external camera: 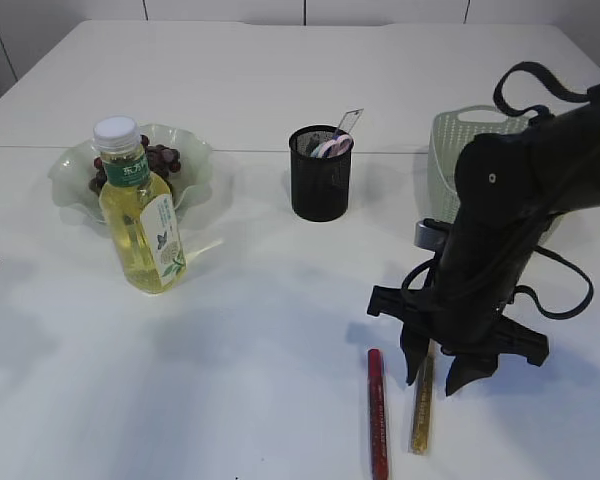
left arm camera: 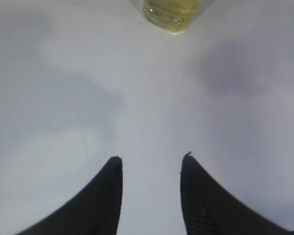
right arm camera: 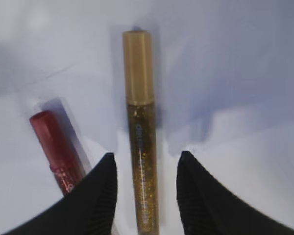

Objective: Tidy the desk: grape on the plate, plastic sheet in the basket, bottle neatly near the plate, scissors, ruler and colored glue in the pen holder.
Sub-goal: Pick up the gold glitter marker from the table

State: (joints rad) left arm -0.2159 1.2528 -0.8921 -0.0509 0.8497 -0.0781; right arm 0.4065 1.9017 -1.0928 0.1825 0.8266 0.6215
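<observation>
Gold glitter glue [external camera: 421,408] lies flat on the white table [external camera: 260,360] in the exterior view, its upper end passing under the right gripper [external camera: 443,378], whose two black fingers point down on either side of it. Just to the gripper's left lies a red glitter glue [external camera: 377,412], roughly parallel to the gold one and apart from it. Farther behind the gripper stands a pale green basket [external camera: 450,150]; off to the gripper's far left are a black mesh pen holder [external camera: 320,180] with something pink and a clear ruler tip sticking out, a bottle [external camera: 140,210] of yellow drink standing upright, and a glass plate [external camera: 75,175] of dark grapes [external camera: 163,158] right behind the bottle.

From the left wrist, the left gripper [left arm camera: 151,169] hangs over bare table with its jaws parted and nothing between them. Ahead of it, at the top edge, only the bottle's yellow base shows (well clear of the fingertips).

From the right wrist, the right gripper straddles the gold glue tube with its jaws apart; a strip of table shows on both sides of the tube, so neither finger touches it. The gold cap points away from the gripper. The red tube lies slanted beside the left finger, its lower end hidden behind it.
</observation>
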